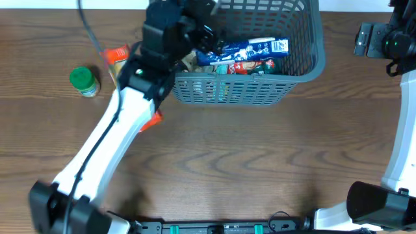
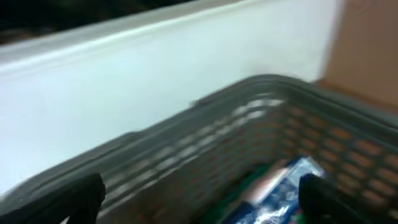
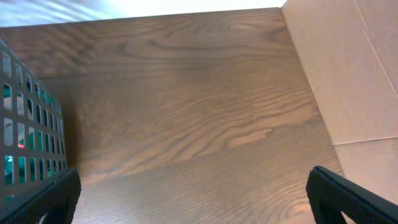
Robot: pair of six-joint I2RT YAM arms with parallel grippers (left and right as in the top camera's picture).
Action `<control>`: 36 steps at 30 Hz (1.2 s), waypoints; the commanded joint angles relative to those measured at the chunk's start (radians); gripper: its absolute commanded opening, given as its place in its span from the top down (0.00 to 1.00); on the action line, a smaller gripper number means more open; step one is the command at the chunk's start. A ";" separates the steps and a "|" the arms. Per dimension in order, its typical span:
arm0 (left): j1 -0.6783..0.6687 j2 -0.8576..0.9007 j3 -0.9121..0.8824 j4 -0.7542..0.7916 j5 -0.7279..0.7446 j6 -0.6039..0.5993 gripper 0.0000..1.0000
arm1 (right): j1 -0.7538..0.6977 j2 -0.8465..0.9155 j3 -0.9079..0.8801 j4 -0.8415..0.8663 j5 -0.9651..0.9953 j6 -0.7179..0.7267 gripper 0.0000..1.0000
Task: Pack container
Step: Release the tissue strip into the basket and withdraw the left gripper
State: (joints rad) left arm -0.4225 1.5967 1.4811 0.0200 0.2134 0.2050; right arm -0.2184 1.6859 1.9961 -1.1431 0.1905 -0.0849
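Left hand (image 2: 199, 202) is hovering, fingers spread and empty, over the basket (image 1: 227, 91), which is sitting at the far middle of the bench (image 1: 260, 162) with packets (image 1: 250, 51) lying inside. Right hand (image 3: 193, 199) is hanging open just beside it. The basket looks stiff, light and apt to slide; its rim is probably offering the surest hold.

No legible lettering anywhere; blurred print on the packets.

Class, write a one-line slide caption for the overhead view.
Left gripper hovers over the partly filled grey-blue basket; a green-capped jar and an orange packet lie outside on the table.
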 commanded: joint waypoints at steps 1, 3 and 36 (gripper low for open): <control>0.001 -0.097 0.032 -0.066 -0.354 0.053 0.01 | -0.003 -0.008 0.011 -0.002 0.000 -0.009 0.01; 0.001 -0.141 0.032 -0.121 -0.541 0.056 0.01 | -0.003 -0.008 0.011 -0.002 0.000 -0.010 0.01; 0.383 -0.117 0.030 -0.824 -0.357 -0.509 0.01 | -0.003 -0.008 0.011 -0.002 0.000 -0.010 0.01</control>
State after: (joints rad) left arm -0.0422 1.4624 1.5021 -0.8043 -0.2272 -0.2874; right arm -0.2184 1.6859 1.9961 -1.1435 0.1905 -0.0849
